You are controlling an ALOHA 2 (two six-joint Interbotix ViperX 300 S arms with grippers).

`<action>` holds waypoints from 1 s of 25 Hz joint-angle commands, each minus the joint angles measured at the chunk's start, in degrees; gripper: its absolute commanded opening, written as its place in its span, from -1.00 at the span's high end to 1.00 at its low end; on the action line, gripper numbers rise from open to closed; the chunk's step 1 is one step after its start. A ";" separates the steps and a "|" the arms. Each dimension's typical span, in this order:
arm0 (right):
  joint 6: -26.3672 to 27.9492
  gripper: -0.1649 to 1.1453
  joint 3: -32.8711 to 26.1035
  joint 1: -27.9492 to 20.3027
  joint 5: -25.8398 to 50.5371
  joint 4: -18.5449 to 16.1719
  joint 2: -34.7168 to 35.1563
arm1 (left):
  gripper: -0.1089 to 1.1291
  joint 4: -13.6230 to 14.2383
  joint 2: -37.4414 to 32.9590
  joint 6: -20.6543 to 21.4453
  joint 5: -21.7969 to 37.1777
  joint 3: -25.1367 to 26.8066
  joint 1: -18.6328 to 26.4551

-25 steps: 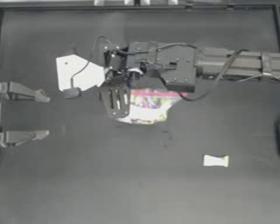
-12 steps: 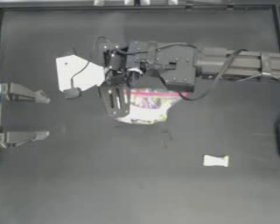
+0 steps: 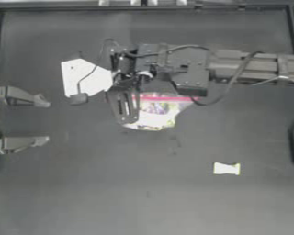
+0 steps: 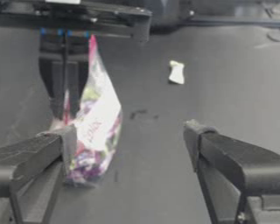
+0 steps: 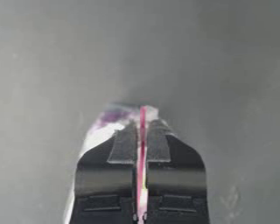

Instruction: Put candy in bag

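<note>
The bag (image 3: 154, 111), clear and crinkly with a pink-red strip and coloured sweets inside, hangs just left of the table's middle. My right gripper (image 3: 123, 114) has reached across from the right and is shut on the bag's pink strip (image 5: 142, 127). In the left wrist view the bag (image 4: 96, 122) dangles upright from that gripper's fingers (image 4: 60, 83). The candy (image 3: 226, 169), a small pale wrapped piece, lies alone on the table towards the front right, also visible as the candy (image 4: 176, 72). My left gripper (image 3: 24, 120) is parked open at the left edge, holding nothing.
A white plate on my right wrist shows left of the bag, with a small dark camera (image 3: 79, 97) at its near corner. The right arm's body and cables (image 3: 235, 69) stretch across the back right. The table's raised rim (image 3: 143, 7) runs along the back.
</note>
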 commanded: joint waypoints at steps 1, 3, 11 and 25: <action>-0.09 0.65 1.05 -0.35 -1.93 1.41 -4.57 | -0.81 -0.09 0.44 -0.09 -0.18 -0.70 0.70; -0.09 0.65 2.11 -0.44 -2.81 1.76 -5.36 | -0.81 -0.09 0.79 -0.09 -0.09 -0.70 1.49; -0.09 0.65 7.12 -0.70 -6.86 2.29 -8.44 | -0.81 -0.09 4.66 0.00 0.00 -1.14 3.87; 0.26 0.66 13.27 -0.88 -13.18 2.81 -11.87 | -0.81 0.53 18.28 0.97 -4.83 -4.75 8.17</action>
